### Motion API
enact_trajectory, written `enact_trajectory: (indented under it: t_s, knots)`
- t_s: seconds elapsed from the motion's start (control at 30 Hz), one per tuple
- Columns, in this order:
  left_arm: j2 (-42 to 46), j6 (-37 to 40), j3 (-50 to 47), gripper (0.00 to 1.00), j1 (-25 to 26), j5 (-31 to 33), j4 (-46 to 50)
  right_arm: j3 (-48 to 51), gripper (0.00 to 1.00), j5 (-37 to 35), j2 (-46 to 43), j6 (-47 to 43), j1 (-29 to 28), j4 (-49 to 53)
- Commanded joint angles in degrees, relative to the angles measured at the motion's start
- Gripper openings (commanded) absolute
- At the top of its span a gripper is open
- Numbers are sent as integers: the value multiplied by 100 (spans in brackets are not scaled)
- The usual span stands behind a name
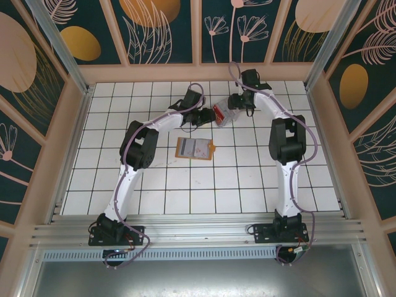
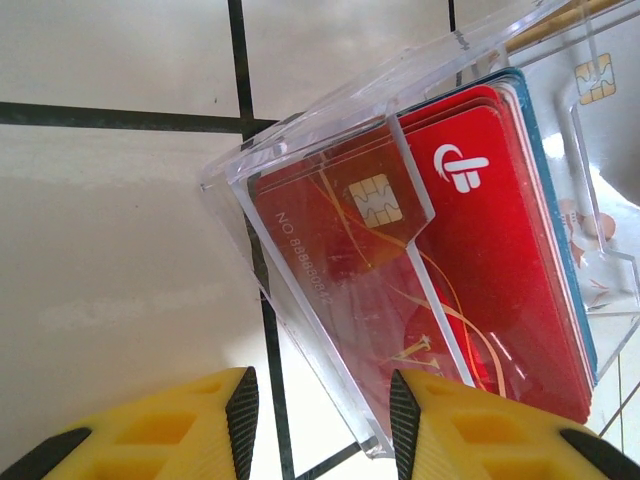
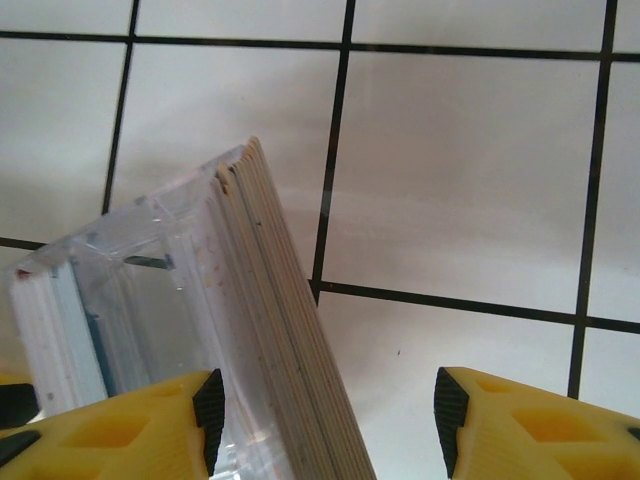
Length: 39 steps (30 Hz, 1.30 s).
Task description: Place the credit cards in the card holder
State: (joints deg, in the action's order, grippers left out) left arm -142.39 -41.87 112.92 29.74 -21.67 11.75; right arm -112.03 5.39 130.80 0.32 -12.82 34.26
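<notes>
Two arms stretched over the white tiled desk to its far middle in the top view. There your left end effector and right end effector flanked the clear plastic box holding the credit cards. The card holder lay opened flat nearer the bases and apart from the box. Its grey lining faced up, and its long axis ran left to right with a slight tilt.

From the left wrist, your yellow fingers stood spread, with a corner of the box between them, close to the picture-right one. The red cards sat stacked inside, chip face showing, their long axis slanting from upper left down toward the fingers.

From the right wrist, your fingers were also spread wide. The stack stood edge-on between them, beside the picture-left finger, its edges slanting up and leftward. You could not tell whether that finger touched the box.
</notes>
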Motion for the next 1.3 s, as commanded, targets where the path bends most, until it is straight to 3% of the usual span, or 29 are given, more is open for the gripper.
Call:
enact_trajectory:
  t_s: [0.0, 0.93, 1.27]
  knots:
    - [-92, -72, 141, 42, -6, -21, -102, -153, 59, -167, 147, -32, 38, 199]
    - [-272, -87, 117, 42, -12, -8, -111, 65, 53, -398, -481, 65, 131, -59]
    - [-268, -97, 182, 42, -12, -13, -102, 134, 52, 34, -436, -79, 89, -51]
